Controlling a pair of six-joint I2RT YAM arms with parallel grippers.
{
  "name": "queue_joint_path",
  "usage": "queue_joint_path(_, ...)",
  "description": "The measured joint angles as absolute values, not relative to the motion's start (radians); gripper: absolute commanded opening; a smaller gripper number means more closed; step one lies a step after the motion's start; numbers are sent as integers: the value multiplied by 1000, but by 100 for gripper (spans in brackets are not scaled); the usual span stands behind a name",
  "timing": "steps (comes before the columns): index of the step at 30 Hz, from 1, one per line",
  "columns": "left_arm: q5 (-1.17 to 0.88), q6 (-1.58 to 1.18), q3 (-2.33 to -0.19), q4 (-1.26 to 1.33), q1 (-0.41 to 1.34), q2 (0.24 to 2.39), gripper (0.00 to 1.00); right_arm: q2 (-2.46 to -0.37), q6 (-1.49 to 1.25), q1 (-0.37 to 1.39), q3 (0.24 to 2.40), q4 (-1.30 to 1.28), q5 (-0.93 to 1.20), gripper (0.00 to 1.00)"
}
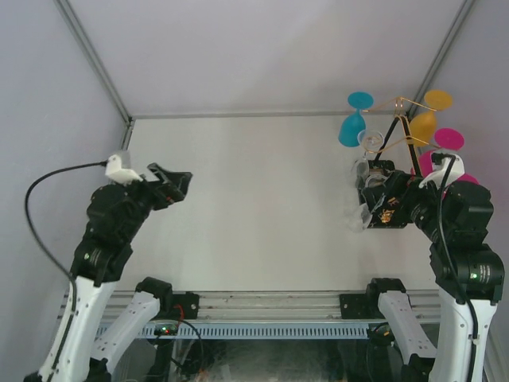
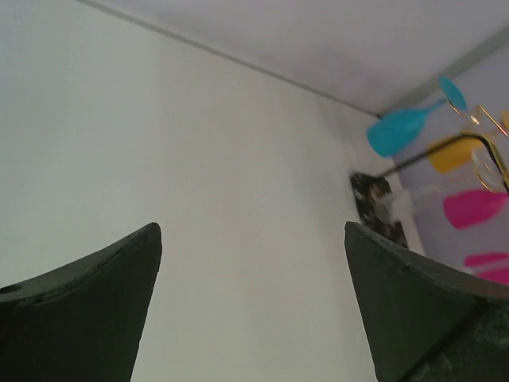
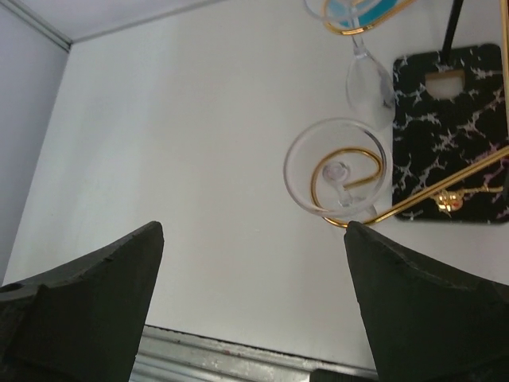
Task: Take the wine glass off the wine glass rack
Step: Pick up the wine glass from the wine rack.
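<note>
The wine glass rack (image 1: 398, 107) is thin gold wire on a black marbled base (image 3: 453, 135), at the table's far right. Several wine glasses hang upside down from it. A clear wine glass (image 3: 336, 171) hangs in a curled gold loop (image 3: 362, 163), just above and left of my right fingertip (image 3: 354, 235). A second clear glass (image 3: 368, 79) hangs beyond it. My right gripper (image 3: 253, 227) is open with nothing between its fingers, and sits beside the rack (image 1: 367, 195). My left gripper (image 1: 176, 185) is open and empty far to the left, facing the rack (image 2: 253, 227).
Teal (image 1: 350, 127), yellow (image 1: 422, 123) and pink (image 1: 447, 140) glasses hang on the rack's other arms. Grey walls close the table at the back and sides. The metal rail (image 3: 238, 350) at the near edge shows below my right gripper.
</note>
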State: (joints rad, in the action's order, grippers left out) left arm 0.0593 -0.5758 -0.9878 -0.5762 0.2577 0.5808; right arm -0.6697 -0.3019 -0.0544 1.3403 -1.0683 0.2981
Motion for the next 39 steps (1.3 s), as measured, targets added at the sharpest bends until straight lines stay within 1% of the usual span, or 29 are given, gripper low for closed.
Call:
queue_joint_path(2, 4, -617, -969, -529, 312, 637, 100, -686, -303, -58, 1349, -1098, 279, 94)
queue_joint_path(5, -56, -674, -957, -447, 437, 731, 100, -712, -303, -59, 1363, -1140, 238, 93)
queue_joint_path(12, -109, -749, -961, -275, 709, 956, 100, -754, -307, -60, 1396, -1181, 191, 93)
queue_joint_path(15, -120, -769, -969, -212, 789, 1052, 100, -766, -312, -63, 1400, -1181, 168, 90)
queue_joint_path(19, -141, -802, -1017, -142, 853, 1165, 100, -767, -327, -67, 1398, -1173, 127, 85)
queue_joint_path(22, -157, -825, -1047, -80, 887, 1223, 100, -770, -340, -81, 1382, -1149, 110, 79)
queue_joint_path(28, -161, -846, -1050, -24, 918, 1223, 100, -803, -364, -149, 1335, -1100, 134, 68)
queue_joint_path(30, -146, -846, -1046, -24, 918, 1198, 100, -807, -368, -178, 1318, -1087, 156, 66)
queue_joint_path(34, -96, -826, -1043, -39, 918, 1121, 100, -816, -379, -236, 1294, -1065, 227, 58)
queue_joint_path(37, -39, -795, -1043, -76, 918, 1063, 100, -818, -390, -255, 1277, -1044, 274, 54)
queue_joint_path(39, 19, -763, -1043, -120, 918, 1024, 100, -820, -400, -260, 1268, -1039, 297, 54)
